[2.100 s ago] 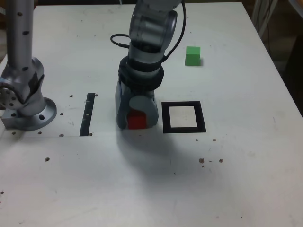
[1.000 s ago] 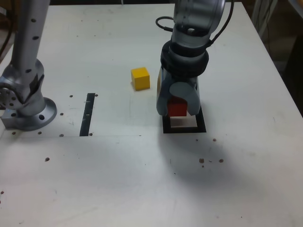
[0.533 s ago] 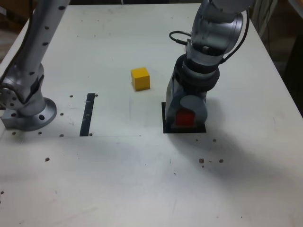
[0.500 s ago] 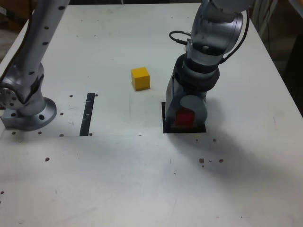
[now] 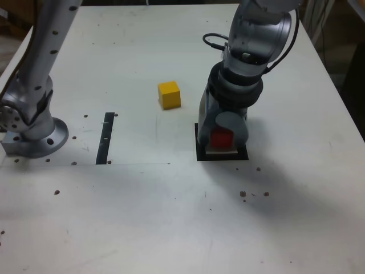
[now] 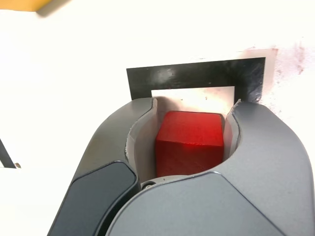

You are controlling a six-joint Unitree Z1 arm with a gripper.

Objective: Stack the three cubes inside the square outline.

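Observation:
My gripper (image 5: 222, 141) stands upright over the square outline (image 5: 199, 154), shut on the red cube (image 5: 222, 138). In the wrist view the red cube (image 6: 189, 142) sits between the two grey fingers (image 6: 110, 142), low over the pale centre of the square outline (image 6: 197, 76). I cannot tell whether the cube touches the table. The yellow cube (image 5: 169, 95) lies free on the table, up and toward the exterior view's left of the outline; a sliver of the yellow cube (image 6: 29, 5) shows in the wrist view. The green cube is hidden.
A straight black tape strip (image 5: 105, 137) lies at the exterior view's left, near the arm's metal base (image 5: 28, 131). The white table (image 5: 171, 217) has small dark specks. Its right edge (image 5: 342, 97) runs close to the arm.
The gripper carried the red cube from left of the outline to over it and lowered it there. In the last half second it barely shifted. The arm now hides the green cube.

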